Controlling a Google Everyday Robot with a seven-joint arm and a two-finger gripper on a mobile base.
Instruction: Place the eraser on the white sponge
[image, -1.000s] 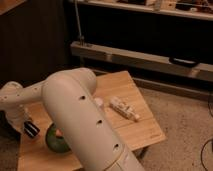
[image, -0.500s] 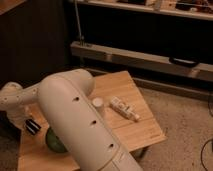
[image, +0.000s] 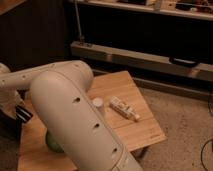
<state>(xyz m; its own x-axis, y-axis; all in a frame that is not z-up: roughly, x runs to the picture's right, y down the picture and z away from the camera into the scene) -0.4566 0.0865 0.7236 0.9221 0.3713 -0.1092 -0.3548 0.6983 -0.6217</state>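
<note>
While the bulky white arm (image: 75, 115) looms close, the gripper (image: 20, 112) hangs over the left edge of the wooden table (image: 125, 85), pinching the small black, white-striped eraser (image: 24, 114); a white paper cup (image: 98, 102) stands mid-table.

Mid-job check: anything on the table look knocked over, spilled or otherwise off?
Nothing stands out. The paper cup stands upright; the white packet lies flat beside it, apart. The pincer, at the table's left edge, seems shut on the eraser. The sponge is not in view.
</note>
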